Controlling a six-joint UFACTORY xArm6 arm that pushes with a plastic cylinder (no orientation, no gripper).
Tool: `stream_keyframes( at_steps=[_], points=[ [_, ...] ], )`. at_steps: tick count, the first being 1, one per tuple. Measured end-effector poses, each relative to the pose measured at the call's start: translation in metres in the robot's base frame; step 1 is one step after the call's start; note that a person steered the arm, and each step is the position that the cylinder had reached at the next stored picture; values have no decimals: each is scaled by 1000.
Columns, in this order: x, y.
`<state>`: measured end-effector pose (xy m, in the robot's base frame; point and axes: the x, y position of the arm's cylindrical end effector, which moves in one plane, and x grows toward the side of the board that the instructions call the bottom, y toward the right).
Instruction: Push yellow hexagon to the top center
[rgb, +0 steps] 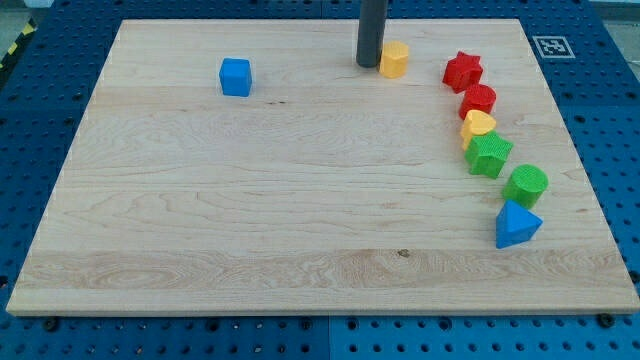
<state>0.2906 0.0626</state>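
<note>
The yellow hexagon (395, 59) sits near the view's top, a little right of the centre of the wooden board (300, 230). My tip (369, 64) stands just to the hexagon's left, touching or almost touching its side. The dark rod rises straight up out of the view's top.
A blue cube (236, 77) lies at the upper left. Down the right side runs a curved row: a red star (462, 70), a red block (478, 99), a yellow heart (478, 124), a green star-like block (487, 154), a green cylinder (526, 184), a blue triangular block (516, 225).
</note>
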Motion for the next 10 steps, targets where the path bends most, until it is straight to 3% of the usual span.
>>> stream_keyframes(
  at_steps=[2,8,10],
  points=[
    [29,14],
    [8,37],
    [-11,-22]
  ],
)
